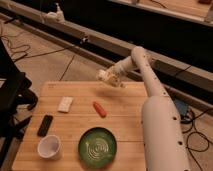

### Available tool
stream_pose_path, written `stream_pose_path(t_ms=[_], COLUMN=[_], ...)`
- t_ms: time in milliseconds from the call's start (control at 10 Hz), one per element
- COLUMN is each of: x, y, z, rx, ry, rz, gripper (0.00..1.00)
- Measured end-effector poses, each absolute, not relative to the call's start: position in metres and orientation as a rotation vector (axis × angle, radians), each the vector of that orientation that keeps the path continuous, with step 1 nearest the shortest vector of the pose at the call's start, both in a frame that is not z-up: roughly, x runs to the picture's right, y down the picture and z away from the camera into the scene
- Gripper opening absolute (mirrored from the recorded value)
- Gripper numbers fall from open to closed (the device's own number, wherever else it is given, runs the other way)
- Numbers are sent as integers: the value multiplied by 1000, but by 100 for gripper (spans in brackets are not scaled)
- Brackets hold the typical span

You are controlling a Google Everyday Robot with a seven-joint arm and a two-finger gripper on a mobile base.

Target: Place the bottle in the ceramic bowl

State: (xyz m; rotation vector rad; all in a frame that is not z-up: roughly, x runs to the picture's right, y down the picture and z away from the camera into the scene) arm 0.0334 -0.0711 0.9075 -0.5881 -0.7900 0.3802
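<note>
My gripper (111, 78) hangs above the far edge of the wooden table (125, 115), at the end of the white arm (150, 95). It is shut on the bottle (104, 75), a small whitish thing held clear of the table top. The ceramic bowl (97, 146), a shallow green dish with spiral rings, sits near the table's front edge, well in front of the gripper and a little to its left.
An orange-red carrot-like piece (100, 109) lies mid-table between gripper and bowl. A flat white packet (65, 104) lies at the left, a black remote (45, 125) in front of it, and a white cup (49, 146) left of the bowl. Cables run over the floor behind.
</note>
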Motion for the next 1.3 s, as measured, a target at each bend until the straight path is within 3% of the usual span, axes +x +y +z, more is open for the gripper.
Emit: stream_pose_path(t_ms=[600, 1300], x=[75, 77], y=[-41, 70], z=[815, 707], rx=[-554, -677], ry=[-726, -606], rz=[213, 57], gripper=[0, 0])
